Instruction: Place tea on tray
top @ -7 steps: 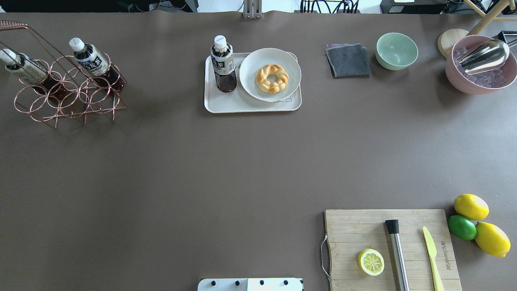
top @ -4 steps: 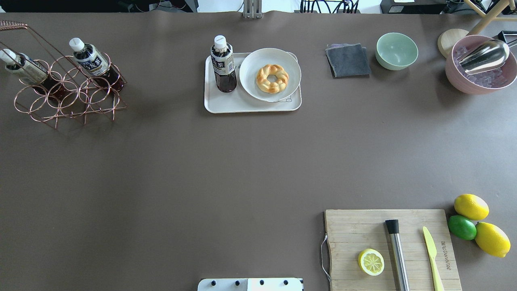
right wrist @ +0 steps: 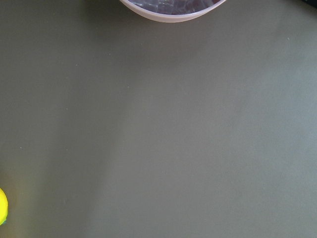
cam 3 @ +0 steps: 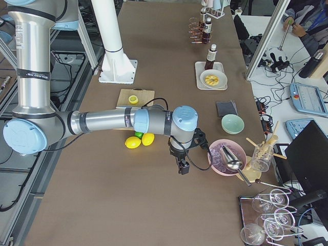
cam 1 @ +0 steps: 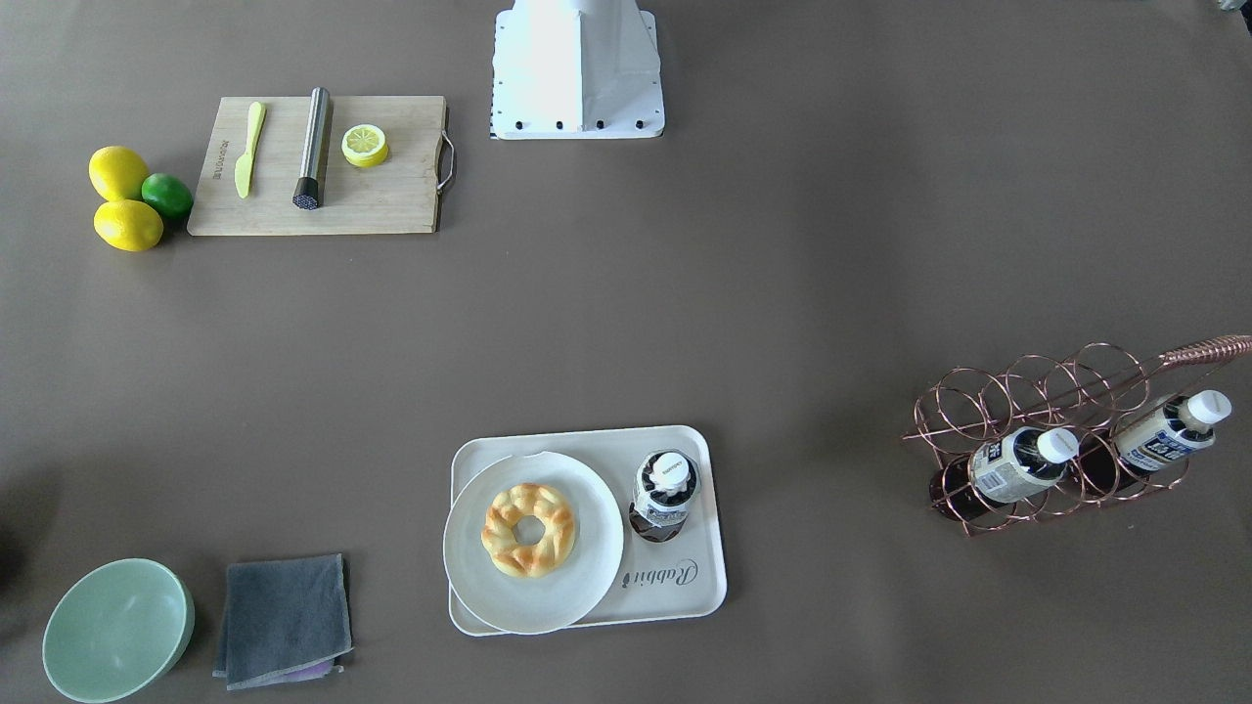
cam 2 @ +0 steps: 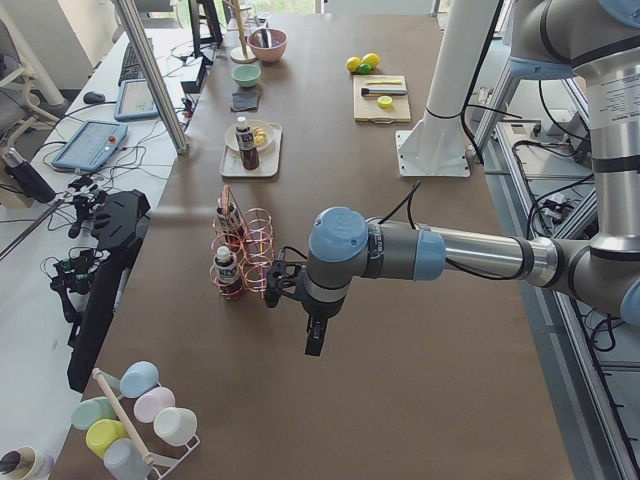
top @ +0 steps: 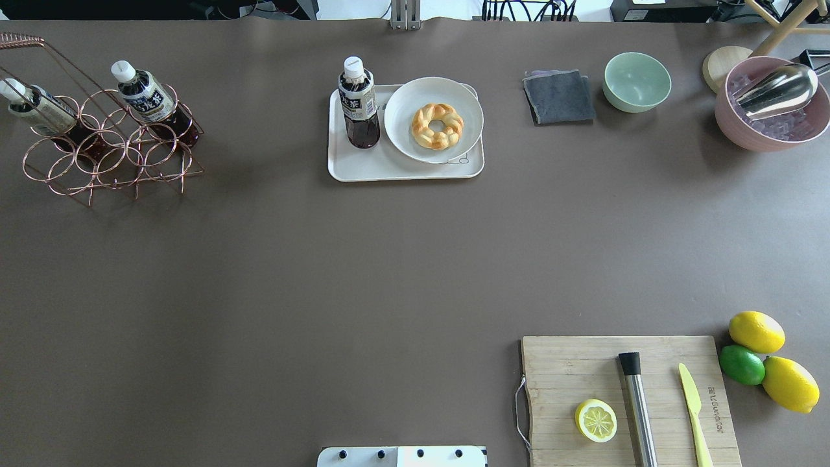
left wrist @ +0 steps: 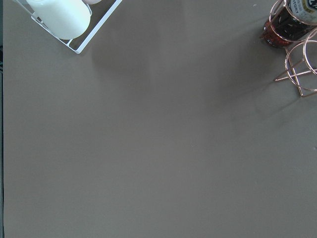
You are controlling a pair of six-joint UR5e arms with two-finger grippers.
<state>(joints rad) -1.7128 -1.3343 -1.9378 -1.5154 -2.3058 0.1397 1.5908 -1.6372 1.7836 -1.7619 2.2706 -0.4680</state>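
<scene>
One tea bottle stands upright on the left part of the cream tray, beside a white plate. In the front-facing view the bottle stands above the "Rabbit" lettering on the tray. Two more identical bottles lie tilted in a copper wire rack at the far left. My left gripper shows only in the exterior left view, hanging over bare table near the rack. My right gripper shows only in the exterior right view, near the pink bowl. I cannot tell whether either is open or shut.
A white plate with a braided pastry ring sits on the tray. A grey cloth, green bowl and pink ice bowl line the far right. A cutting board and lemons lie near right.
</scene>
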